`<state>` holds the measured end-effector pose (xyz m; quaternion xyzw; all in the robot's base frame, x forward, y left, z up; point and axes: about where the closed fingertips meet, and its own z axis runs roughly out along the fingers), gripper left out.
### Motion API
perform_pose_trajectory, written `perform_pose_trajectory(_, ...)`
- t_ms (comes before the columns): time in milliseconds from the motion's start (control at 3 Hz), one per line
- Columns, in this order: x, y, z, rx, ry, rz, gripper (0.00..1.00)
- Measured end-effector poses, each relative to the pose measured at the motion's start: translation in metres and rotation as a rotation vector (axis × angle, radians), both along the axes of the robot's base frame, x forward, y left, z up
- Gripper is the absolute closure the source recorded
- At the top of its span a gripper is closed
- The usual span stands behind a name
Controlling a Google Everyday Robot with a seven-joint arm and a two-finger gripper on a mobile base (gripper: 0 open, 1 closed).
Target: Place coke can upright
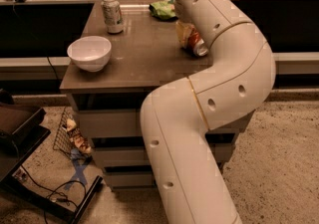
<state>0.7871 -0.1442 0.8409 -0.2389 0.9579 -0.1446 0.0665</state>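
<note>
The coke can [196, 44] is red-orange with a silver end. It lies on its side near the right edge of the grey table [139, 63], partly hidden behind my white arm [219, 34]. My gripper [182, 32] shows only as a pale yellowish part right against the can's left side. The forearm hides the rest of it. I cannot tell whether it holds the can.
A pale green-and-white can [112, 14] stands upright at the table's back left. A white bowl [89, 53] sits at the front left. A green bag [163, 10] lies at the back. A wire basket [70, 136] and cables lie on the floor to the left.
</note>
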Motion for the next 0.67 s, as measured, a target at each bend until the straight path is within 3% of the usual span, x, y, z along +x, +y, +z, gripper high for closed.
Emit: perform_pose_trajectory(667,0.0134,0.0013,-0.0060,0.006,-0.037,0.012,0.88)
